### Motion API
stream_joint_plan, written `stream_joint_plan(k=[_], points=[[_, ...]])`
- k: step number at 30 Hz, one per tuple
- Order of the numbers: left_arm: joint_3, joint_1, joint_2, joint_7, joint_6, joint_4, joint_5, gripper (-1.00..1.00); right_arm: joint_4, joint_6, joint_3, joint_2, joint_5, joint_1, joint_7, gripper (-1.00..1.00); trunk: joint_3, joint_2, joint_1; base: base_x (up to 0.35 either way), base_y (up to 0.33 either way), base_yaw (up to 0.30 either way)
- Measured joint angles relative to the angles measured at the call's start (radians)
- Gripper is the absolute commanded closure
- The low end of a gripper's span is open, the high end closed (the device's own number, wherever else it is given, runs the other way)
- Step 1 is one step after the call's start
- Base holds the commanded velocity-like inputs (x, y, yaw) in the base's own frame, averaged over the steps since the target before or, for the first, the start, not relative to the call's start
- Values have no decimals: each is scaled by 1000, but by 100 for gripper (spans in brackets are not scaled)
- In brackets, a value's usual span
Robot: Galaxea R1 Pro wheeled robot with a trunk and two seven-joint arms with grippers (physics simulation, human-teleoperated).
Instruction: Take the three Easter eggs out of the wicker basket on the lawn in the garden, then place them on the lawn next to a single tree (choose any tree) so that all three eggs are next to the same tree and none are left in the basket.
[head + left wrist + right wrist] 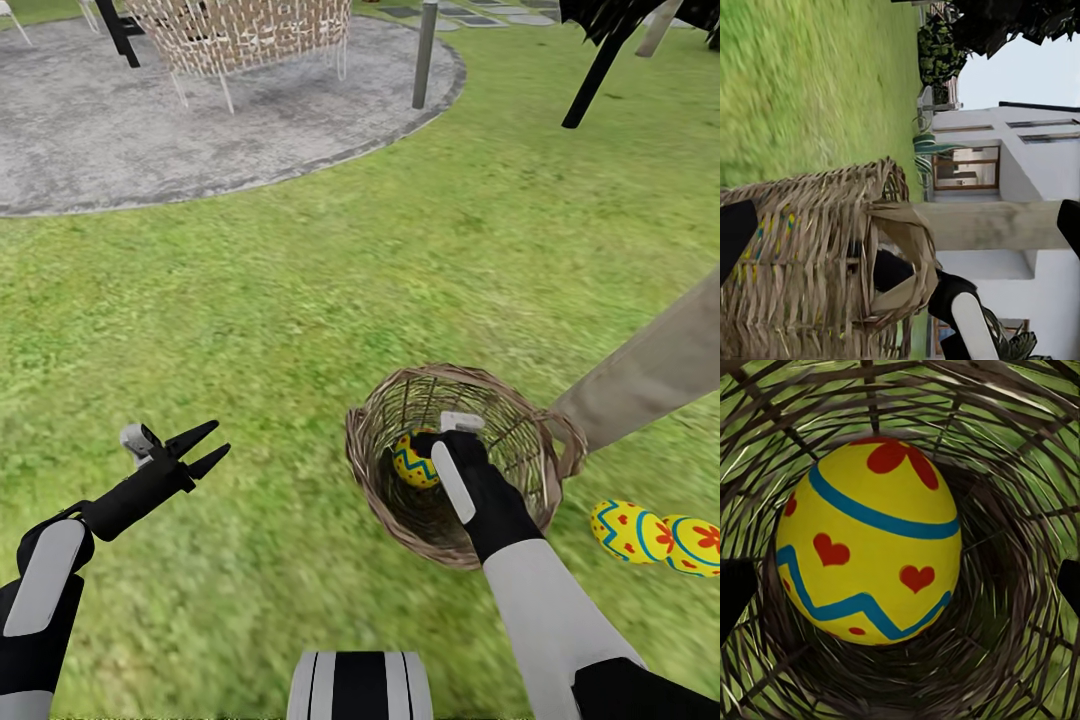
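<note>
One egg [414, 462] left in the wicker basket [520, 440], w/ right gripper [440, 440] reaching down inside, fingers spread either side of it, not closed on it yet. Two eggs [628, 531] already on lawn [300, 300] just beside tree trunk [650, 375], touching each other. Left gripper [205, 448] hangs open over grass, well apart from the basket.

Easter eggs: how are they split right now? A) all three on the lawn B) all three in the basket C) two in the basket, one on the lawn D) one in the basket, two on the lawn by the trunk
D: one egg lies inside the wicker basket at the right gripper, while two eggs lie on the lawn beside the tree trunk.
</note>
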Motion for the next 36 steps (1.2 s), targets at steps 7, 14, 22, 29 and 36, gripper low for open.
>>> stream_joint_plan(k=[7, 14, 22, 29, 36], points=[[0, 0, 0, 0, 0, 0, 0, -100, -8, 1, 0, 0, 0, -2, 0, -100, -27, -2, 3, 0, 0, 0], [0, 0, 0, 0, 0, 0, 0, -100, -9, 3, 0, 1, -2, -14, 4, -100, -43, -3, 5, 0, 0, 0], [0, 0, 0, 0, -1, 0, 0, -100, -2, 9, 2, 2, -4, -48, 6, -100, -54, -3, 6, 0, 0, 0], [-1, 0, 0, 0, -1, 0, -1, -100, 1, 12, 7, 4, -4, -57, 6, -100, -70, -4, 8, 0, 0, 0], [-2, 0, 0, 0, 0, 0, -1, -100, 23, 13, 8, 5, -6, -71, 7, -100, -85, -5, 10, 0, 0, 0]])
